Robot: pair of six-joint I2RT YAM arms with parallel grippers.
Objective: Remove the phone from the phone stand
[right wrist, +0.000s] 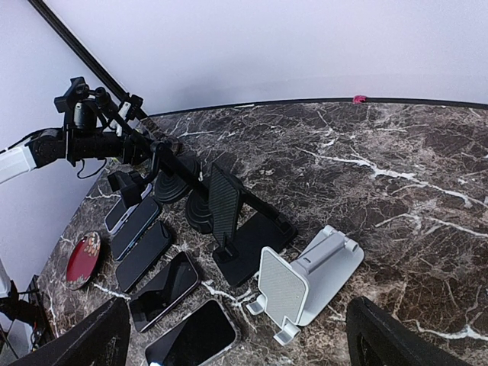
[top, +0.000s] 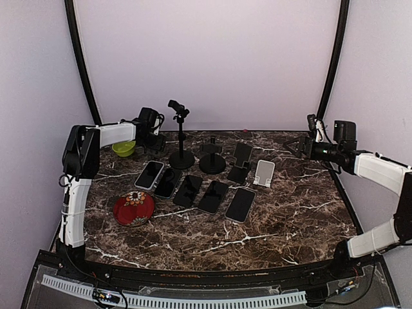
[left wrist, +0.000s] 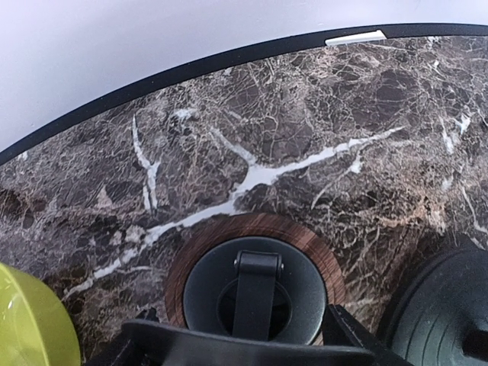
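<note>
My left gripper is at the table's back left, over a round phone stand with a wood-ringed base and a black arm. In the left wrist view a black phone lies edge-on across the bottom, and my left gripper is shut on it, a finger on each side. The phone is just above the stand's arm; I cannot tell whether they touch. My right gripper hovers open at the right with nothing in it. In its own view the right gripper is wide open facing the white stand.
Several phones lie flat in a row mid-table. Behind them stand a tall black stand, a round black stand, a black folding stand and the white stand. A green bowl and a red plate are at the left.
</note>
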